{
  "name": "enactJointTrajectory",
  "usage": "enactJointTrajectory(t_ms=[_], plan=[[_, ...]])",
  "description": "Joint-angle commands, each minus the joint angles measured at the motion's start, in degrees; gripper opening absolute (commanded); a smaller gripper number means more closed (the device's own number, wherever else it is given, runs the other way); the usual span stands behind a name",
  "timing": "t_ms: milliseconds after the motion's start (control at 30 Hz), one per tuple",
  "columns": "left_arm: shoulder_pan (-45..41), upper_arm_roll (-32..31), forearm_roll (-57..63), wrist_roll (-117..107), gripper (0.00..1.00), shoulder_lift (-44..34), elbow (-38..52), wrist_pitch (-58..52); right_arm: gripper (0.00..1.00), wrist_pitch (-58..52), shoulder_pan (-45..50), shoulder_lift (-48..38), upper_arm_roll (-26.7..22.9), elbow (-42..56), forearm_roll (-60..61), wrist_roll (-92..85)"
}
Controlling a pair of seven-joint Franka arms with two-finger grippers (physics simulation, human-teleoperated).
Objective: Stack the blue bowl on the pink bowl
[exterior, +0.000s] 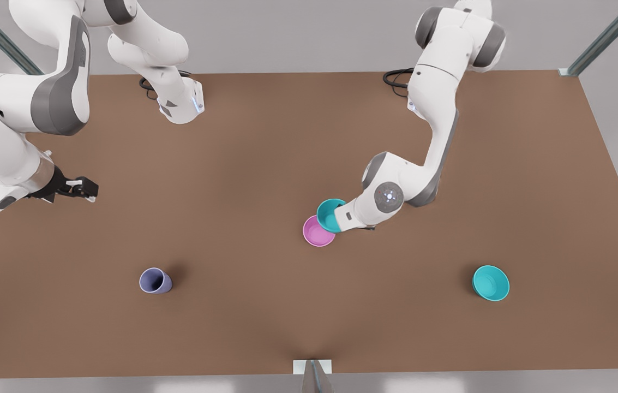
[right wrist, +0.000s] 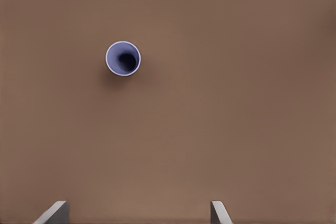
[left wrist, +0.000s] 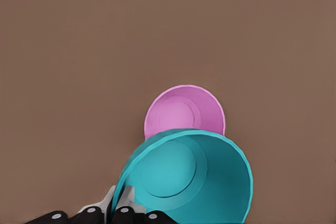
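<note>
— What is the biggest thing you see?

— The brown bench (exterior: 265, 164). Two white arms stand at its far edge. The arm on the front view's right bends down to the middle of the bench, and it carries the left hand (left wrist: 113, 205). The arm on the front view's left waits out by the bench's edge, at about nine o'clock from the middle.

— What is the left hand doing?

— Its fingers (left wrist: 122, 199) are pinched shut on the rim of the blue bowl (exterior: 329, 215). The bowl is about upright, with its open side facing up. It sits right over the far edge of the pink bowl (exterior: 318, 231) and covers part of it. I cannot tell if the two bowls touch.

— And the pink bowl?

— It rests upright on the bench, near the middle.

— The other hand?

— The right hand (exterior: 81, 188) hangs over the bench and holds nothing. Its two fingers (right wrist: 52, 212) are spread wide apart.

— Anything else?

— A second teal bowl (exterior: 490, 283) lies at about four o'clock from the pink one, well apart. A small lavender cup (exterior: 155, 281) stands at about eight o'clock.
</note>
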Motion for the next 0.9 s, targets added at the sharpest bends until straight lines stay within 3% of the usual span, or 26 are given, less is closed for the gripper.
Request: enactJointTrajectory(t_ms=[0,433,833,867], plan=[[-0.71,0.02,-0.27,-35.25,0.21,2.21,2.12,-3.72,1.00,-0.24,0.00,-0.08,-0.01,0.03,0.00,-6.47],[-0.09,-0.59,-2.90,-37.81,0.21,10.12,11.53,-3.19,1.00,-0.24,0.00,0.01,-0.01,0.03,-0.18,-6.47],[-0.18,-0.68,-3.08,-38.43,0.21,10.74,11.27,-4.94,1.00,-0.24,0.00,0.01,0.08,0.03,-0.27,-6.38],[-0.18,-0.68,-3.17,-38.25,0.68,10.74,11.27,-4.95,1.00,-0.24,0.00,0.01,0.08,0.03,-0.27,-6.38]])
